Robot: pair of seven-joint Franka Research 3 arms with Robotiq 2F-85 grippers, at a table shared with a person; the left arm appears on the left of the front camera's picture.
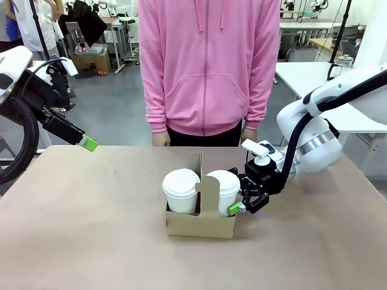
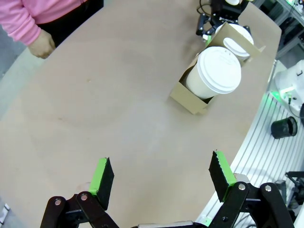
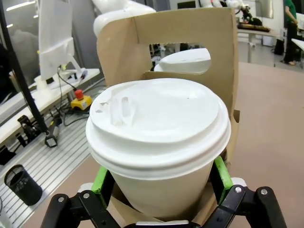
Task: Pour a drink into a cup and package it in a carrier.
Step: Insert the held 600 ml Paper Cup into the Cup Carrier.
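Lidded cup (image 3: pixel 156 142) sits between the right gripper's (image 3: pixel 161 183) green pads, seated in the carrier (image 1: pixel 199 222) at mid-table.

The cup stands upright in the carrier's right slot, beside the handle panel, long axis vertical; a second lidded cup (image 1: pixel 181 190) fills the left slot. The right gripper (image 1: pixel 242 205), at the carrier's right side, flanks the cup's wall with both pads, though whether they press or have just let go cannot be told. Any retreat would likely mean drawing back rightward, away from the carrier. The left gripper (image 1: pixel 88 144), fingers spread and empty, hangs well left of the carrier. A person in a pink top stands beyond it. The cup's base is hidden inside the cardboard.
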